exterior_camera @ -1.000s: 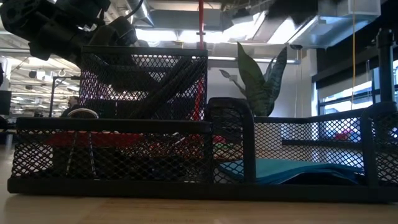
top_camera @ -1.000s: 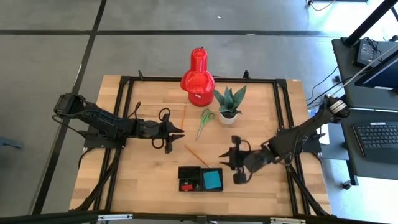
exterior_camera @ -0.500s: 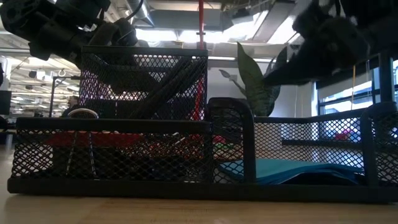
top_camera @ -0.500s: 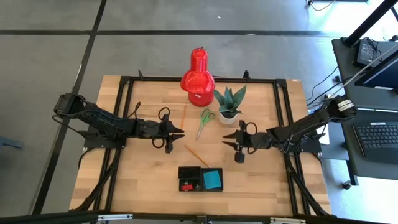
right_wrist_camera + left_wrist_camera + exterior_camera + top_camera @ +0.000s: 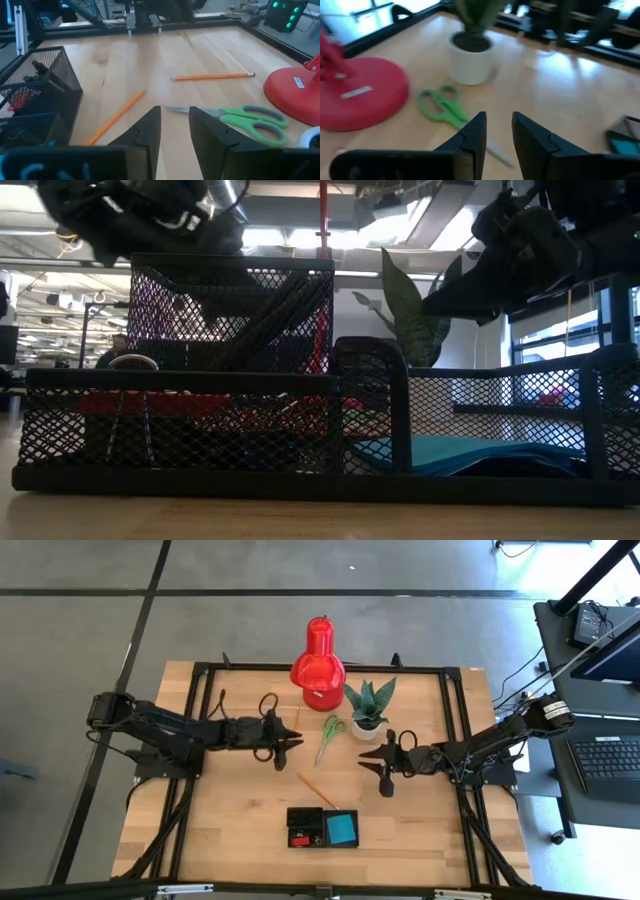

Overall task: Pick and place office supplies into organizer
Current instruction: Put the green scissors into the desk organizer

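Wood: the pale plank table carried everything, with a dark arm reaching in from each side.
Left gripper: hung over the table just left of the green-handled scissors; in its wrist view the two dark fingers stood a narrow gap apart with nothing between them.
Right gripper: sat just below the white-potted plant, pointing toward the table's middle; its fingers were likewise a little apart and held nothing.
Scissors: lay on the wood between the red lamp-like object and the plant, handles toward the far edge, blades toward the near one.
Orange pencils: one lay just left of the scissors, close under the left gripper's tip; another lay slanted between the scissors and the organizer.
Organizer: a black mesh tray near the front edge, well apart from both grippers.
Organizer contents: a blue note pad filled the right compartment; the left one held a small red piece and dark small items that could not be told apart.
Low view: the mesh wall filled the foreground, the blue pad showing through it.
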{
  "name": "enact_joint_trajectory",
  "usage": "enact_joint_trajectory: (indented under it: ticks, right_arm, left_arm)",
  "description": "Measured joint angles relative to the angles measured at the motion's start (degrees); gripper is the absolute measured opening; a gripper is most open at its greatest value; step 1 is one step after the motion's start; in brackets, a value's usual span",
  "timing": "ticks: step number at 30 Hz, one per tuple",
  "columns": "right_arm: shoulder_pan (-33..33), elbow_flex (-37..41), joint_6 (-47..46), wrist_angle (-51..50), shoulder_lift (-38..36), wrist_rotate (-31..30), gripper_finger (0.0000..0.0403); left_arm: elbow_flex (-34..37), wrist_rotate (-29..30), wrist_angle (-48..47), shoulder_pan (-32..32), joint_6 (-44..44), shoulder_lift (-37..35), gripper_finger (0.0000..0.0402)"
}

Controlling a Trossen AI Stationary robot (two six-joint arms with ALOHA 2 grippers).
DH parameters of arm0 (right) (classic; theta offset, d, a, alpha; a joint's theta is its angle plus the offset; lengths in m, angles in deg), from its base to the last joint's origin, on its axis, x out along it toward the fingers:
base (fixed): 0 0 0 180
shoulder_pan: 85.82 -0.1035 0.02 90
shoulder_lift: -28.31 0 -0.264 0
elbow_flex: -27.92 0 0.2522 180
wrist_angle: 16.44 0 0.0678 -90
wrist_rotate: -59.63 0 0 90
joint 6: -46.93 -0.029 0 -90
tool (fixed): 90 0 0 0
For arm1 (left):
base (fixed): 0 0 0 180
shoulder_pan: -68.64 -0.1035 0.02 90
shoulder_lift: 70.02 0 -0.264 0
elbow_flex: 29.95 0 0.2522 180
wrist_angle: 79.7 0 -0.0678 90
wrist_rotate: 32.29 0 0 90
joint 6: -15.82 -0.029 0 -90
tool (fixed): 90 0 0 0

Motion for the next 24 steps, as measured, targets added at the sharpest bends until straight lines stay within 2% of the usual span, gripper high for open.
enact_joint_trajectory:
  ticks: [6,9,13,21,24]
  right_arm:
    - [0.0,0.0,-1.38,-0.88,0.0,-0.04,0.0104]
    - [0.0,0.0,1.0,-0.9,0.0,-0.06,0.0104]
    - [0.66,0.0,3.13,-0.87,0.0,-0.06,0.0104]
    - [3.01,0.0,3.16,-1.54,0.0,-0.1,0.0104]
    - [3.12,0.0,2.85,-2.46,0.03,-0.1,0.0104]
  left_arm:
    - [-5.77,-0.45,-8.22,-5.65,-0.13,1.37,0.0086]
    - [-8.09,-3.7,-9.21,-7.26,-1.12,3.78,0.0086]
    - [-11.29,-6.16,-9.6,-8.02,-1.63,9.36,0.0086]
    - [-18.87,-6.15,-9.78,-8.94,-0.18,22.22,0.0086]
    - [-22.57,-5.93,-10.22,-9.25,-2.07,26.07,0.0086]
